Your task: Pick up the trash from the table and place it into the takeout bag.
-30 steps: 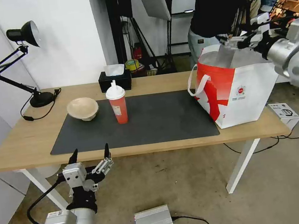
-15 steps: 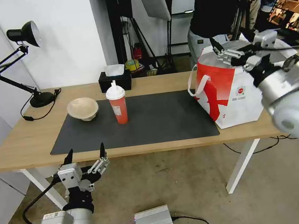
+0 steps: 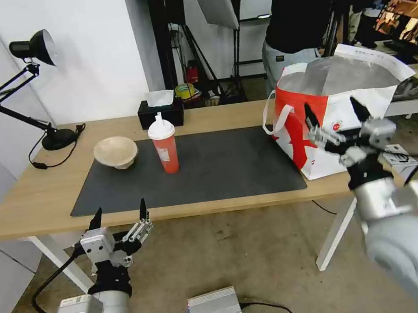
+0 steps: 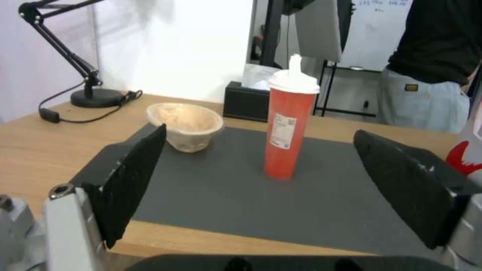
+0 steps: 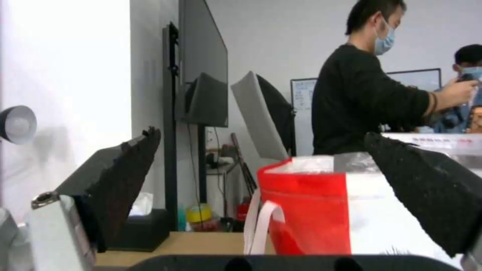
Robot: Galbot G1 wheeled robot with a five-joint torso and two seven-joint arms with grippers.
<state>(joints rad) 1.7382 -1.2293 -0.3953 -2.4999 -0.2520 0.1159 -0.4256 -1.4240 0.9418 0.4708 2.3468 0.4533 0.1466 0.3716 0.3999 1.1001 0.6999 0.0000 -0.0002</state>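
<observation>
Going by what lies on the desk (image 3: 32,203), two pieces of trash are left: one beige bowl (image 3: 115,151) at the left end of the dark grey mat (image 3: 210,169) and one red cup with a white domed lid (image 3: 163,142) just to its right, both upright, with one takeout bag (image 3: 340,125) standing open at the desk's right end. The left pincer (image 3: 120,219) hangs released just in front of the near edge of the desk facing the cup, and the right pincer (image 3: 333,111) is splayed empty in front of the bag's side. The tall cup looks top-heavy, so a glancing finger would likely tip it, and a bump from the right arm could shove the light bag or fold its mouth shut
</observation>
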